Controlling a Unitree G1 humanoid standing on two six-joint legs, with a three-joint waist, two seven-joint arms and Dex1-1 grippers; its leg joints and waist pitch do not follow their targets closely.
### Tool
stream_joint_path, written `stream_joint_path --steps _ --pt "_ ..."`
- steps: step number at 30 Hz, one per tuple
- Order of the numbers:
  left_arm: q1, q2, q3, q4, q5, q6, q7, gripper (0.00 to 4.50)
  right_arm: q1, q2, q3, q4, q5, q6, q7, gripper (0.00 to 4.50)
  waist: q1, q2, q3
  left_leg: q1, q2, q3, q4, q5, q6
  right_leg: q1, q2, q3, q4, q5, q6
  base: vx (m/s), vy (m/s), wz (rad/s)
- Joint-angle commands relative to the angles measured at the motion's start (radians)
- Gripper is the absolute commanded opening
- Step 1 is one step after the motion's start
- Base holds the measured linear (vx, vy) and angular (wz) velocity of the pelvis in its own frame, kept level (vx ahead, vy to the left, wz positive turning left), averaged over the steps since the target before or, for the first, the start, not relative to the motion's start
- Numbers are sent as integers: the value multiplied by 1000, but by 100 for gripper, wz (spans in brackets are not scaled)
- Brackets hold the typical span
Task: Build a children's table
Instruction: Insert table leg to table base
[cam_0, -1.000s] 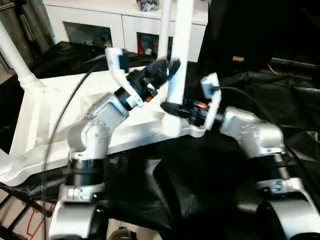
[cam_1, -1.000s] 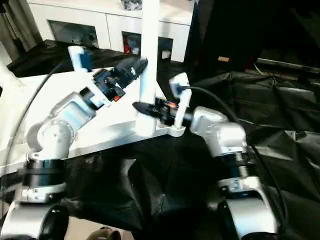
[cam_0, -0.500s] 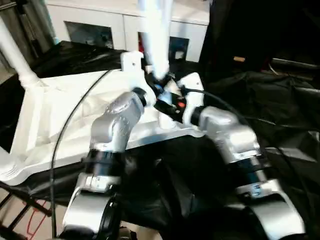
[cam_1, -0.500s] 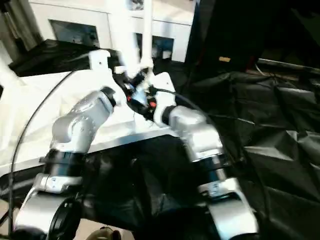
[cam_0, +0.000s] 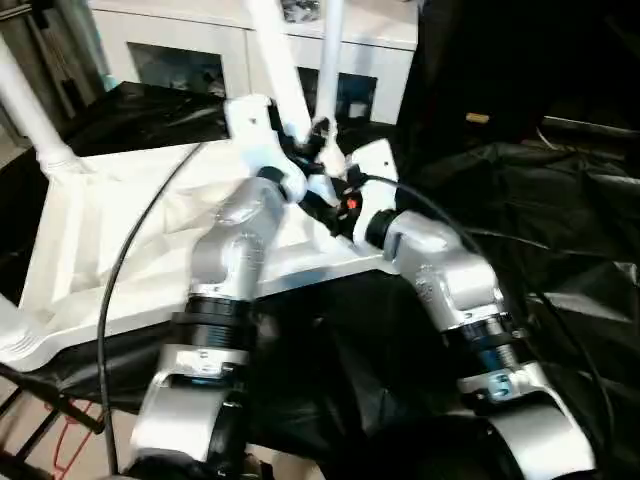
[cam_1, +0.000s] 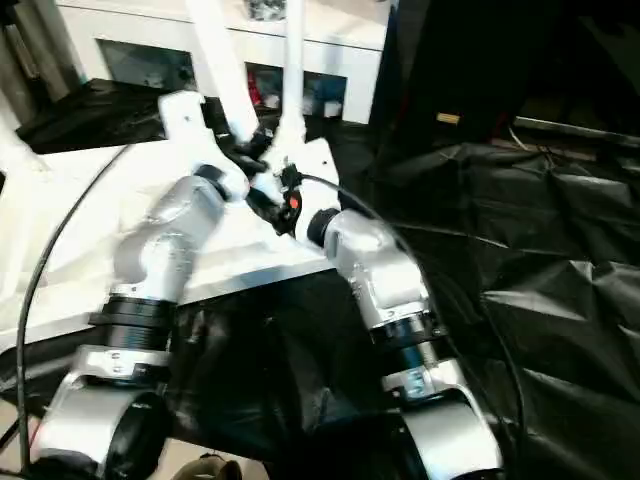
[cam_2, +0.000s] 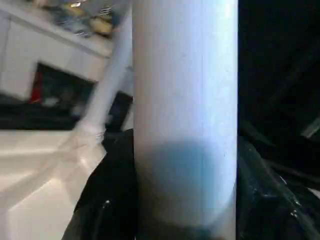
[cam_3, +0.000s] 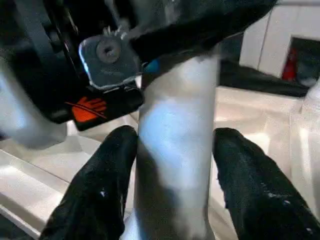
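Left wrist view showed the left pincer (cam_2: 185, 200) pinching the white leg (cam_2: 185, 100); the right pincer (cam_3: 175, 200) gripped the same leg lower, above the tabletop (cam_0: 120, 230).

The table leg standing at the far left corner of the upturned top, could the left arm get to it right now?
Probably not at once. The left pincer is closed around the leaning leg, with the right pincer on the same leg. The far-left leg stands unobstructed, but the left pincer would have to let go first.

Even indoor light; wrist views softly blurred.
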Motion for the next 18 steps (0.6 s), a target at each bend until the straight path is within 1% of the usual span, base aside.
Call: stream_joint_path --steps 1,2,3,4,5,6,7,8,9,10,11,12,13,14,15,16,18 --pt "2 8 -22 -12 -26 8 -71 191 12 -13 -15 -22 46 48 51 306 -1 6 -84 46 41 -26 -71 -139 -17 46 -47 31 -56 54 -210 0 0 0" --pt "3 22 -27 -18 -45 20 -122 191 15 -40 -9 -36 72 79 109 316 -1 7 -84 45 43 -26 -71 -135 -15 44 -48 31 -54 64 -219 0 0 0" --pt "3 26 -29 -20 -50 23 -137 191 16 -48 -6 -40 79 87 126 324 -1 5 -84 45 42 -26 -70 -133 -13 48 -47 30 -54 67 -221 0 0 0" --pt "4 36 -32 -24 -63 32 -171 191 18 -67 0 -51 96 107 167 331 3 5 -84 46 42 -25 -70 -133 -10 48 -48 31 -54 67 -224 0 0 0" --pt "6 54 -38 -33 -86 44 -235 191 24 -106 20 -69 109 130 232 340 5 5 -84 46 42 -25 -70 -134 -8 50 -49 30 -54 63 -225 0 0 0" --pt "6 54 -38 -33 -86 44 -235 191 24 -106 20 -69 109 130 232 345 6 6 -83 45 44 -25 -71 -138 -10 48 -49 31 -54 58 -226 0 0 0" --pt "12 87 -45 -59 -152 88 -375 191 29 -164 35 -97 145 167 337 347 4 -1 -84 46 40 -24 -69 -143 -11 52 -48 29 -53 53 -234 0 0 0" --pt "12 87 -45 -59 -152 88 -375 191 29 -164 35 -97 145 167 337 347 7 1 -84 45 42 -25 -70 -138 -8 52 -52 30 -53 50 -237 0 0 0" --pt "15 101 -46 -72 -187 114 -442 191 31 -184 34 -109 166 183 380 347 4 3 -82 43 44 -25 -71 -139 -9 48 -51 30 -52 45 -243 0 0 0" --pt "16 106 -46 -78 -205 130 -468 191 31 -189 32 -111 173 187 391 347 6 2 -83 47 42 -24 -69 -142 -10 50 -51 29 -53 39 -247 0 0 0" --pt "24 136 -51 -112 -296 219 -609 190 26 -210 20 -115 216 214 454 347 7 0 -82 44 42 -20 -68 -139 -3 49 -53 29 -50 29 -268 0 0 0" --pt "27 148 -56 -122 -324 249 -655 190 23 -215 16 -113 230 225 472 347 9 1 -81 45 42 -20 -67 -138 -1 48 -53 29 -50 22 -275 0 0 0" --pt "27 148 -56 -122 -324 249 -655 190 23 -215 16 -113 230 225 472 347 9 3 -81 45 44 -19 -67 -136 -1 45 -49 28 -48 18 -282 0 0 0" --pt "33 168 -69 -144 -368 299 -732 190 22 -226 15 -119 269 260 521 347 7 3 -80 44 44 -19 -67 -136 1 44 -48 28 -48 18 -286 0 0 0" --pt "39 186 -83 -159 -400 332 -794 190 24 -239 24 -131 291 279 565 347 8 6 -81 45 44 -19 -67 -144 3 45 -47 26 -48 10 -288 0 0 0" --pt "41 193 -88 -165 -415 348 -823 190 25 -246 29 -136 299 288 585 347 8 6 -80 46 45 -18 -68 -147 6 44 -46 27 -48 5 -288 0 0 0" --pt "41 196 -90 -168 -423 356 -838 190 26 -250 32 -138 302 292 594 347 8 6 -78 46 45 -18 -69 -162 -2 42 -47 28 -51 -14 -285 0 0 0"
